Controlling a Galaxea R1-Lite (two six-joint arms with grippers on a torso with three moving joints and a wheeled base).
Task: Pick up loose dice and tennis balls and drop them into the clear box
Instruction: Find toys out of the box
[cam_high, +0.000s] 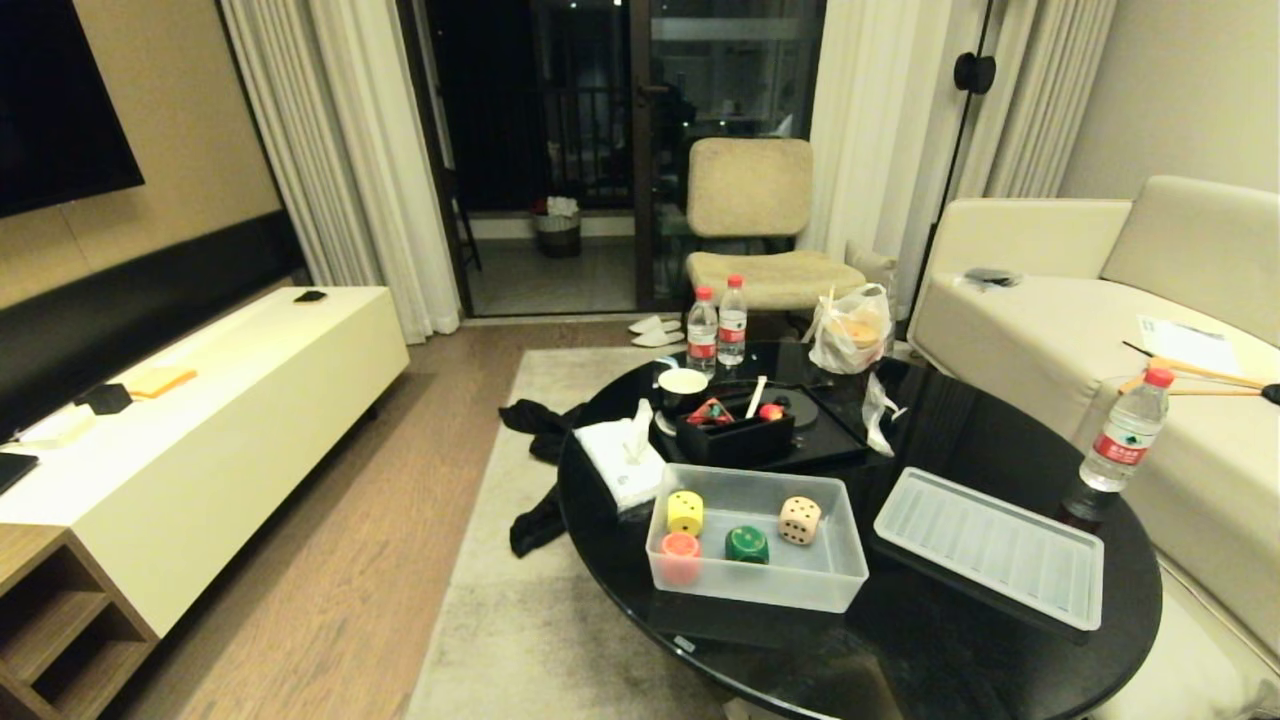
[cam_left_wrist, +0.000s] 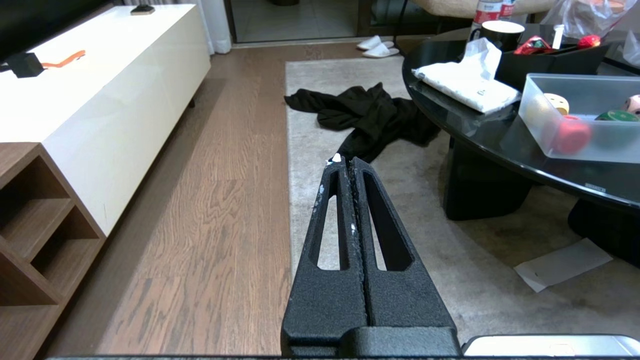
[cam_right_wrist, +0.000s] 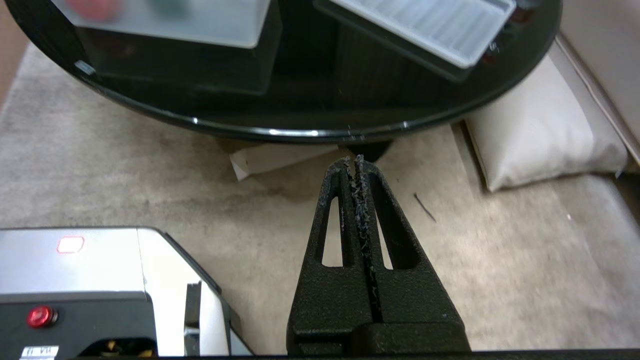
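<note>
While both our tools hang low beside the tabletop (cam_high: 1000, 440), four dice sit in the clear box (cam_high: 845, 570).
From the head we see yellow (cam_high: 685, 512), red-orange (cam_high: 680, 553), green (cam_high: 747, 544) and beige (cam_high: 799, 520) dice inside, lid (cam_high: 990, 548) alongside; our left tool (cam_left_wrist: 345, 161) is pressed closed, empty, over the rug (cam_left_wrist: 310, 100); our right tool (cam_right_wrist: 352, 161) likewise, below the tabletop edge.

Black round table (cam_high: 960, 440) holds tissue pack (cam_high: 622, 462), bottles (cam_high: 716, 327), black tray (cam_high: 735, 438).
</note>
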